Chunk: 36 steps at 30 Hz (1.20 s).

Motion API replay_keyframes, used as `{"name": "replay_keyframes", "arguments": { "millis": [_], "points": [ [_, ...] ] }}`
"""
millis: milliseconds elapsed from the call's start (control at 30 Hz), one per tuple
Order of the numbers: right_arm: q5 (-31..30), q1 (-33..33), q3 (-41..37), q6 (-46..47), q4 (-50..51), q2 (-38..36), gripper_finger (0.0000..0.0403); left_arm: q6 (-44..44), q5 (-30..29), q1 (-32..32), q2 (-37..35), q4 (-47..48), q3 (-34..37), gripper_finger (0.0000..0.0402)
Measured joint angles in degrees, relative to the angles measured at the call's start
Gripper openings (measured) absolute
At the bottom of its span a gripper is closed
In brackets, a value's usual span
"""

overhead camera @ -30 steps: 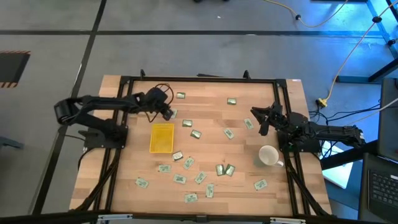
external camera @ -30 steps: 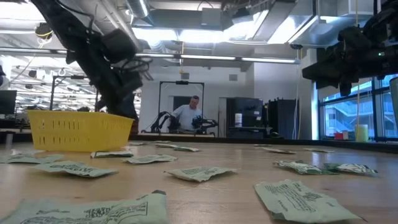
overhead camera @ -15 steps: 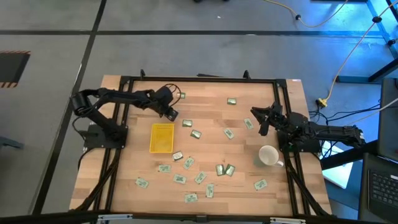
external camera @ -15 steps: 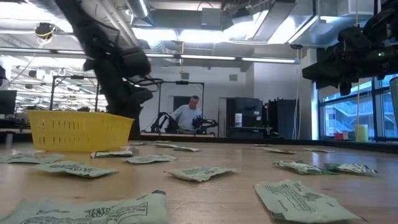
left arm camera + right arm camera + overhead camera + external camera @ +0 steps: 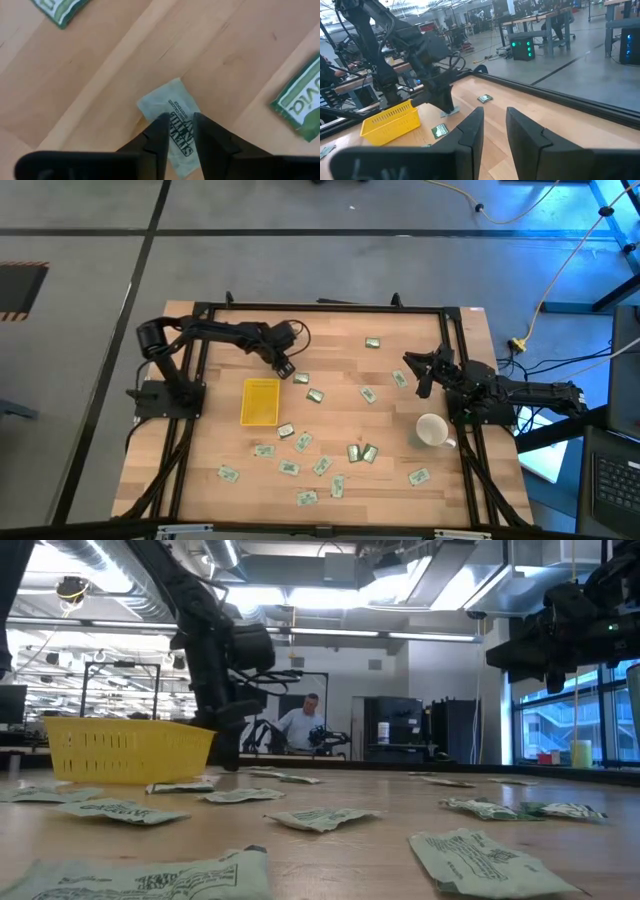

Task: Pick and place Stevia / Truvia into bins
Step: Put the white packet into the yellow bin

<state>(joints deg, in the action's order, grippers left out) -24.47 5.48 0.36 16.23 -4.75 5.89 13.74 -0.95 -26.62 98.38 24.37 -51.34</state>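
Several pale green and white Stevia sachets [image 5: 316,395] lie flat across the wooden table. The yellow tray [image 5: 260,401] stands left of centre, low and slotted in the low view [image 5: 125,750]. My left gripper [image 5: 283,368] is down at table level just beyond the tray's far right corner. Its fingers are narrowly open and stand over one sachet [image 5: 172,95] that lies flat on the wood. My right gripper [image 5: 420,385] hangs in the air near the right edge, narrowly open [image 5: 495,117] and holding nothing. My left gripper comes at the sachet from above, pointing down. Its two fingertips [image 5: 161,125] stand over the sachet's face, not at its edges. The sachet lies flat on the table, and I cannot tell whether the tips touch it.
A white mug [image 5: 432,430] stands near the right edge, on the near side of the right gripper. Two more sachets [image 5: 302,378] lie just right of the left gripper. A black frame [image 5: 320,308] rims the table. A person [image 5: 305,725] stands in the room far behind.
My left gripper has moved a little toward the table's right and near edges and come down to the table top, over the sachet, while the arm's rear links swung rightward. The right arm has kept still.
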Motion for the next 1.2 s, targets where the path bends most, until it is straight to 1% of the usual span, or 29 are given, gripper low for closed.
{"name": "replay_keyframes", "arguments": {
  "millis": [167,300,500,700,1067,1200],
  "points": [
    [0.02,0.00,0.00,-0.08,0.00,-0.02,0.0087,0.46,-2.11,0.39,0.14,0.62,-1.11,0.0125],
    [0.02,0.02,0.02,-0.04,0.01,-0.02,0.0087,2.21,-2.08,-0.28,0.15,1.17,-1.48,0.0130],
    [0.02,0.02,0.00,-0.15,0.02,-0.02,0.0087,3.04,-2.25,-0.53,1.61,4.99,-1.76,0.0107],
    [0.02,0.02,0.00,-0.17,0.00,-0.02,0.0087,4.39,-2.61,-0.34,2.61,5.37,-1.76,0.0083],
    [0.02,0.02,0.02,-0.20,0.02,-0.02,0.0087,4.71,-2.59,-0.32,0.52,5.72,-1.43,0.0013],
    [0.02,0.02,0.00,-0.20,0.02,-0.02,0.0087,4.50,-2.57,-0.32,-0.26,6.42,-1.30,0.0008]
  ]
}}
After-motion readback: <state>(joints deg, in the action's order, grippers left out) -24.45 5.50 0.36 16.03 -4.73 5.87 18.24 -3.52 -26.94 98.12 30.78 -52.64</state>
